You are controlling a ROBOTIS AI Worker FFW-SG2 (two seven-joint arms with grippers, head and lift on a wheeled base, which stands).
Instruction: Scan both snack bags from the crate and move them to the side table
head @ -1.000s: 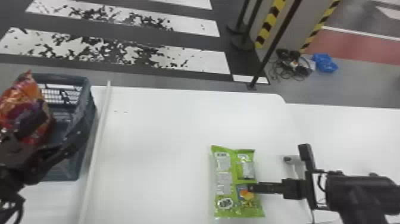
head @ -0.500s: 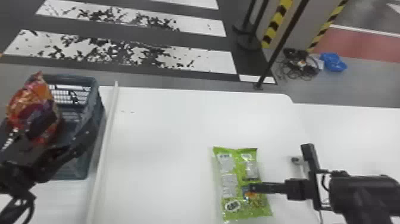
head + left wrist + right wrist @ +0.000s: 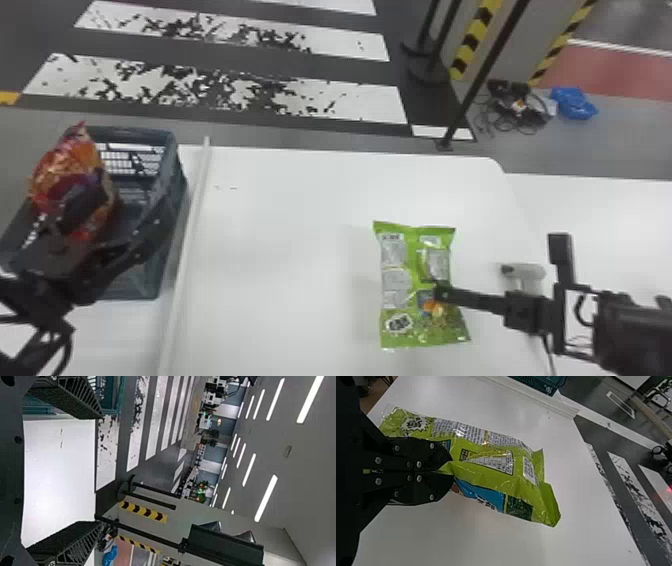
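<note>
Crossing (image 3: 370,105): we see worn, patchy white stripes
Pole (image 3: 481,80): black, its foot near the crossing
Hazard bands (image 3: 475,42): yellow and black, on what we take as a grey pillar (image 3: 535,45)
Cable heap (image 3: 520,107): dark, tangled
Blue bundle (image 3: 575,104): crumpled, just beside the cable heap
Ceiling lights (image 3: 266,498): we see long white strips

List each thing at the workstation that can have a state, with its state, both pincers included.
Green snack bag: looks sealed, pinched in the right pincer
Red-orange snack bag: in the crate, partly hidden
crate: open-topped, holding the red-orange bag
right pincer: shut on the green bag
left pincer: open, nothing between its fingers
</note>
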